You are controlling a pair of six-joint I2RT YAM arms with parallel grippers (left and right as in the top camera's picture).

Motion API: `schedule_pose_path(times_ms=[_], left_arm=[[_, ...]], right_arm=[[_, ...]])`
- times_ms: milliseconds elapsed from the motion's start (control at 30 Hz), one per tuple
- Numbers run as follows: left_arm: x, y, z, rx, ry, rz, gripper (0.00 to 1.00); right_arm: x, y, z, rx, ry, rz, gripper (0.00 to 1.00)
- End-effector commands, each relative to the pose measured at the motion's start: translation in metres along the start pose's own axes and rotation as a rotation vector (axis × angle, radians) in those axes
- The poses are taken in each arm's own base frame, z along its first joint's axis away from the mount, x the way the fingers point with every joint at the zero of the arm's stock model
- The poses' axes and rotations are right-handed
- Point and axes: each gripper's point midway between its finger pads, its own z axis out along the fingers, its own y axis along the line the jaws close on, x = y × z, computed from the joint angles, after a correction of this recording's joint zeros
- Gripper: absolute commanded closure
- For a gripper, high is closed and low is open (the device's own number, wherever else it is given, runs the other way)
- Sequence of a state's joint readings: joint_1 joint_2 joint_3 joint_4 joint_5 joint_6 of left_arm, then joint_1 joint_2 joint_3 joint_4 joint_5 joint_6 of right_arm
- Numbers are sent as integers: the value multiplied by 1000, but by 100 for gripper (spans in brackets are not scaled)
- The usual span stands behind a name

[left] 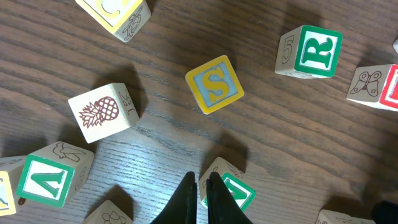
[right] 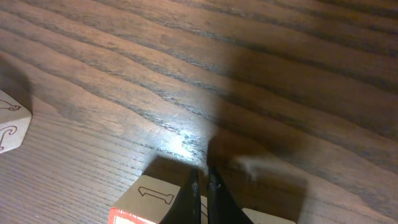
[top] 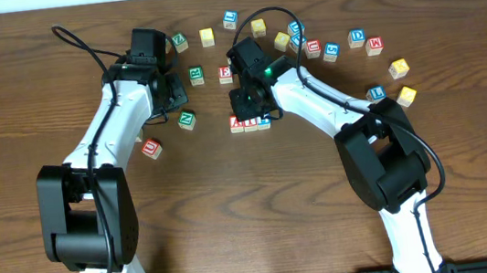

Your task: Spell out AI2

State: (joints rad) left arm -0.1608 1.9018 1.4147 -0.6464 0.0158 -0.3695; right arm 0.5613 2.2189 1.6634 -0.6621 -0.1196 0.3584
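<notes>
— What's hard to see?
— The cube row (top: 249, 124) mid-table: the right gripper (right: 202, 177) hangs right over it, its letters unreadable, cut off by the wrist view.
— Jaws?
— Both pressed together, empty. The left gripper (left: 200, 182) is well above the height of a green cube (left: 237, 190).

Wooden table (left: 292, 137), dark grain.
Blue-and-yellow "S" cube (left: 214, 84): straight ahead of the left gripper (left: 202, 179) jaws, apart.
Pineapple cube (left: 102, 112): ahead, leftward.
Green "R" cube (left: 317, 51): far ahead, rightward.
Green-printed cube (left: 239, 190): well below the right-hand jaw.
</notes>
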Motion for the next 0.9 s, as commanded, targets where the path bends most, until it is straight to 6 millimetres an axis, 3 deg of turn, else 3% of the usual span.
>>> schedule_pose_path(times_ms=[0,300,467,633,867], left_arm=[[-2,2,-4,-12,-14,-8,92],[-2,2,-4,-12,-14,-8,92],[-5,4,-5,-25,-31,0,92],[-20,3,-19,-17,-67,33,92],[-45,13,-77,21,-197,-11,92]], right_arm=[[-2,2,2,0,1,13,99],[-15,0,0,-2,-48,15,97],[-34,-8,-17,-5,-79,30,98],[-53,-15,-56,-3,-119,11,99],[-75,-31,-137,-6,-236,20,98]])
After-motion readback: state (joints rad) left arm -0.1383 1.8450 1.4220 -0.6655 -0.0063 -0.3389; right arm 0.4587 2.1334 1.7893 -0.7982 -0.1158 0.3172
